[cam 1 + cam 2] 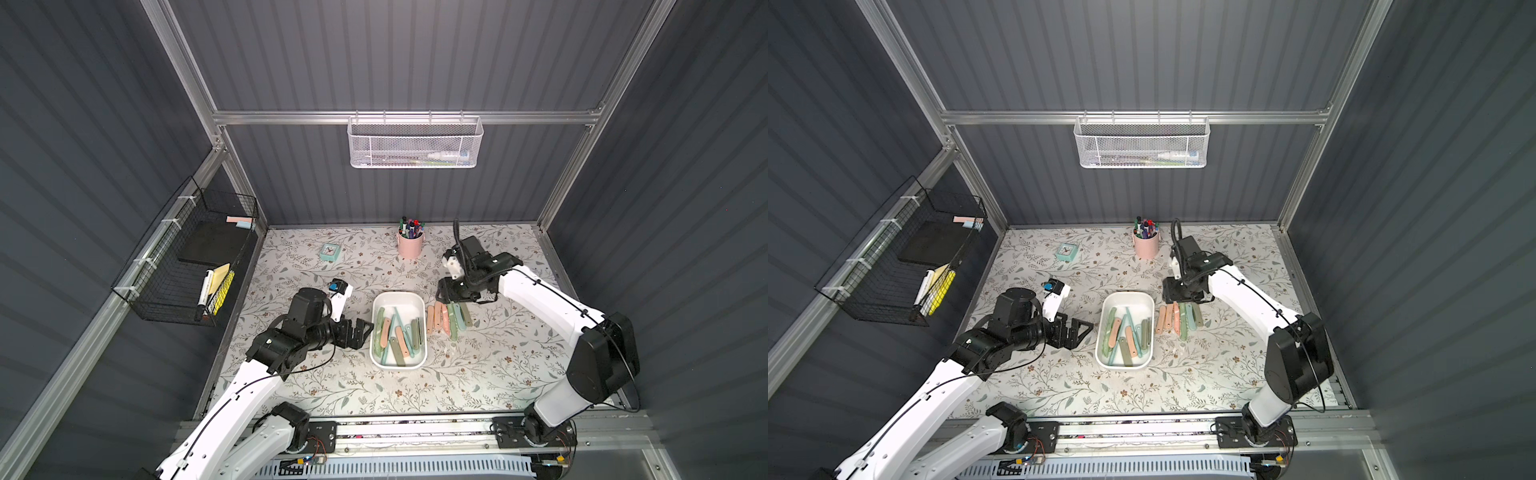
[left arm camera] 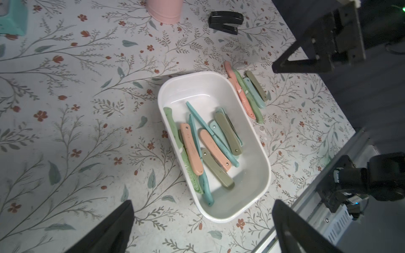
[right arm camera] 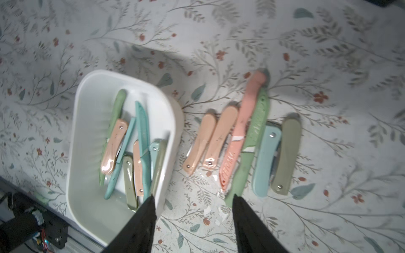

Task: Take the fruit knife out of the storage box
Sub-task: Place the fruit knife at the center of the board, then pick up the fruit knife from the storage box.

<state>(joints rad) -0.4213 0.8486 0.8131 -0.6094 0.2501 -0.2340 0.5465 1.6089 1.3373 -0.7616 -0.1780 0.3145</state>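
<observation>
Beside the storage box, left tool gapes empty; right tool parted, empty, by the laid-out fruit knives

Storage box holding knives, knife row just beside, right pincer over row

No text you can read here.
Raised marks run along the green knife sheath and the pink knife sheath, centre right in the right wrist view, but you cannot make out letters. In a top view, the clock face and the tube label are too small.
</observation>
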